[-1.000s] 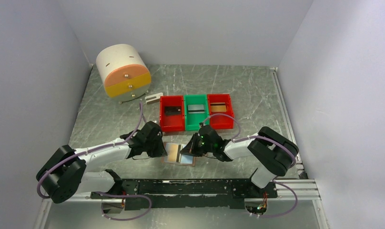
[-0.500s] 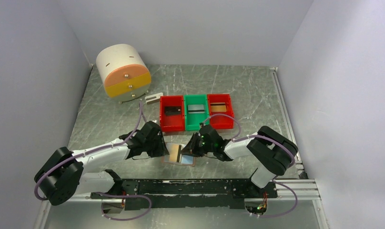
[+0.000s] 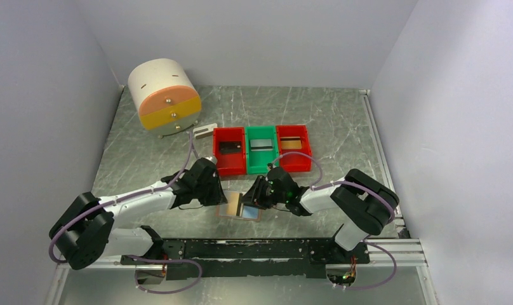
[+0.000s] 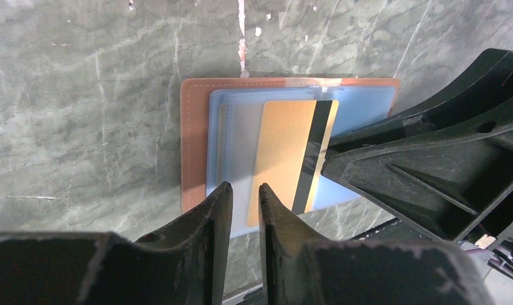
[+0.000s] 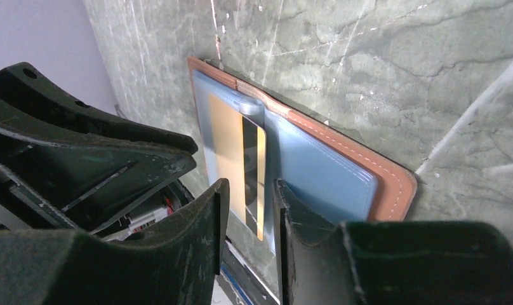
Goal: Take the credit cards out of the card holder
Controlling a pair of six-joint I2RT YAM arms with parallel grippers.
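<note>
The tan card holder (image 3: 252, 215) lies open on the table between my two grippers, its pale blue pockets (image 4: 362, 108) facing up. A yellow-orange credit card (image 4: 286, 152) with a black stripe sticks partway out of a pocket toward the holder's middle; the same card (image 5: 228, 143) shows in the right wrist view. My left gripper (image 4: 244, 187) hovers over the holder's (image 4: 193, 140) left part, its jaws a narrow gap apart and empty. On the other side, my right gripper (image 5: 249, 184) stands open just above the card's free end, holding nothing.
Behind the holder stand a red bin (image 3: 228, 151) with a black card, a green bin (image 3: 261, 149) with a grey-white card, and a second red bin (image 3: 293, 146) with a gold-brown card. A round drawer unit (image 3: 164, 94) and a small pale block (image 3: 205, 130) sit at the back left.
Both grippers' jaws have parted from a shut state, the right more than the left. The left wrist shifted slightly toward the bins. The holder has stayed in place.
</note>
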